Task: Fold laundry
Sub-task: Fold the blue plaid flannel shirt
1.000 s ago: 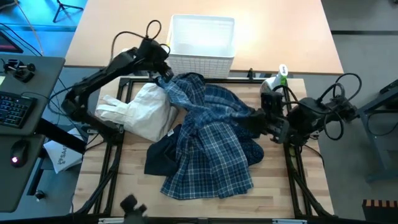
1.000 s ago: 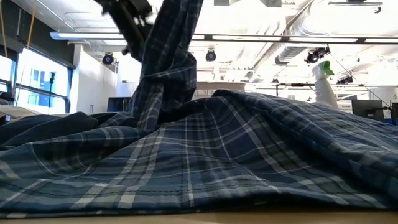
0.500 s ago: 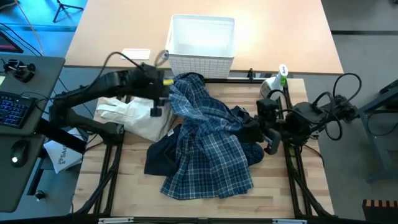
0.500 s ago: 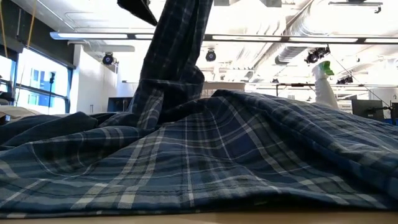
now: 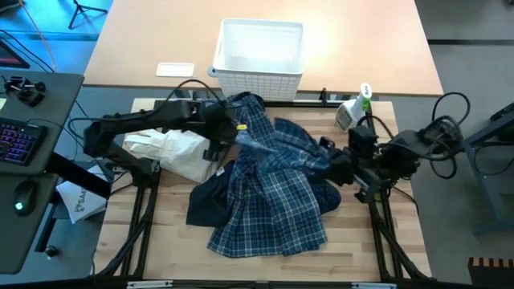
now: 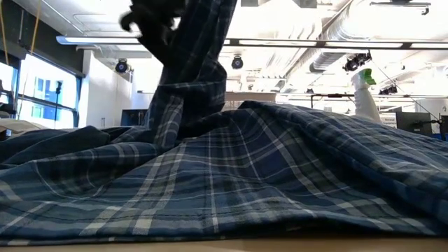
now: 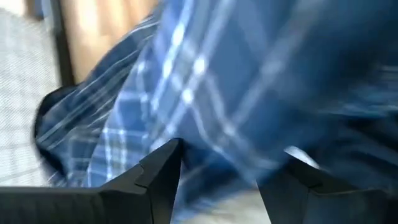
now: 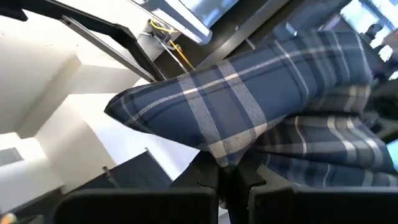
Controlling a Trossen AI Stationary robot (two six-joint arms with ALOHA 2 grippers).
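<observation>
From the table's near edge, the blue-and-white plaid shirt [image 5: 269,193] spreads in a crumpled heap over the middle of the wooden table [image 5: 377,249]. A navy garment [image 5: 207,202] pokes out from under it at about 8 o'clock; whether it carries dots cannot be made out.

Farther in, at 3 o'clock of the heap, the right gripper [image 5: 333,168] is clamped tight on a fold of the plaid shirt; its wrist view shows the cloth pinched between the 2 closed fingers [image 8: 214,177] and lifted. At 10 o'clock, the left gripper [image 5: 227,132] sits against the shirt's raised upper portion. In its wrist view the 2 fingers [image 7: 163,171] stand apart with plaid cloth filling the space ahead of them; whether they truly hold any cloth I cannot tell. In the low view, a twisted column of plaid [image 6: 192,77] rises toward the ceiling with a dark arm part beside it.

A cream garment [image 5: 173,148] lies at 9 o'clock, the white lattice basket [image 5: 261,52] at 12, and a spray bottle [image 5: 353,108] at 2.

Risks, as I judge them: with the left fingers parted, the lifted portion may slip and collapse back bunched. The twist could tighten if the 2 arms pull apart. The shirt might also drag the navy garment along.
</observation>
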